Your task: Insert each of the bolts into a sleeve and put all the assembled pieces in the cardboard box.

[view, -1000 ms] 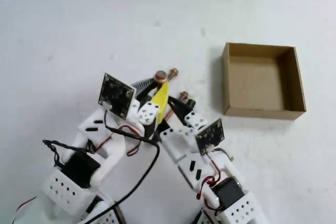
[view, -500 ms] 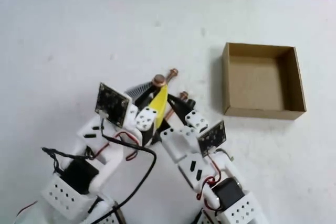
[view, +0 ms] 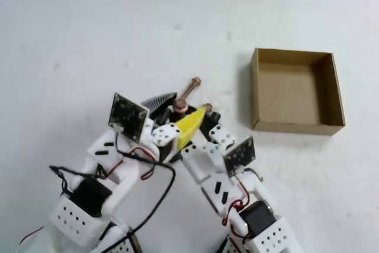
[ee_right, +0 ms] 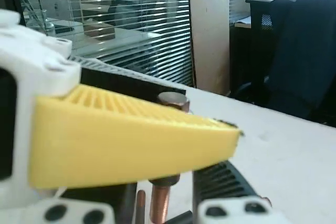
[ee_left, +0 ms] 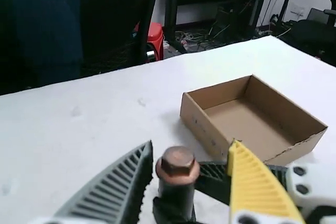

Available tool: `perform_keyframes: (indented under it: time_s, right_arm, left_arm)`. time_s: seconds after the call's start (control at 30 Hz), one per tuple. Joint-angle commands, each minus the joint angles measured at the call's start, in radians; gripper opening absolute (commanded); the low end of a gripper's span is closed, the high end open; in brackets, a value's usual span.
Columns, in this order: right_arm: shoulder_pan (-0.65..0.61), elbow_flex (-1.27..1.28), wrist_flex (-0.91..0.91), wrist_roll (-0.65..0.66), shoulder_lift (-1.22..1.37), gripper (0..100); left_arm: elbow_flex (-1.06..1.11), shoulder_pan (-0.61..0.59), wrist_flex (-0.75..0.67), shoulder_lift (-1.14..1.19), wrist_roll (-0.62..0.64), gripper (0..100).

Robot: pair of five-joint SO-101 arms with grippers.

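Note:
A copper bolt (ee_left: 177, 163) stands head-up in a black sleeve (ee_left: 173, 208). My left gripper (ee_left: 191, 144) is open around it, grey finger on one side and yellow finger (view: 190, 122) swung wide on the other. In the high view the bolt head (view: 179, 106) sits between those fingers. My right gripper (view: 202, 117) meets it from the other side, black fingers (ee_right: 220, 182) shut on the sleeve. The cardboard box (view: 293, 127) stands to the right, open and with nothing inside. The box (ee_left: 202, 124) also lies beyond the bolt in the left wrist view.
A loose copper bolt (view: 188, 90) lies on the white table just beyond the grippers. Another bolt head (view: 207, 108) shows beside the right gripper. The table's far and left parts are bare.
The left gripper drew back toward the right gripper with the bolt. Its yellow finger then swung open, letting go of the bolt. The right arm stayed put.

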Motion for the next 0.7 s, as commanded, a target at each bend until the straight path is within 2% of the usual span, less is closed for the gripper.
perform_keyframes:
  time_s: [0.0,0.13,0.33,0.4,0.53,0.6,0.67]
  right_arm:
    - [0.005,0.008,-0.021,-0.009,-0.013,1.7]
    - [0.007,0.008,-0.019,-0.009,-0.012,1.7]
    - [0.022,0.008,-0.018,-0.003,-0.012,1.7]
    - [0.058,0.008,-0.007,-0.003,-0.012,1.7]
    - [0.116,0.008,-0.007,-0.009,-0.012,1.7]
    - [0.136,0.008,-0.007,-0.009,-0.012,1.7]
    - [0.153,0.008,-0.004,-0.009,-0.012,1.7]
  left_arm:
    - [-0.012,-0.002,-0.017,-0.013,-0.006,26]
    - [-0.041,-0.012,-0.018,-0.013,-0.008,26]
    - [-0.157,-0.157,-0.011,-0.01,-0.008,25]
    - [-0.176,-0.213,-0.009,-0.012,-0.008,19]
    - [-0.199,-0.298,-0.009,-0.013,-0.008,1]
    - [-0.198,-0.325,-0.008,-0.015,-0.008,6]
    - [-0.199,-0.344,0.029,-0.015,-0.008,6]
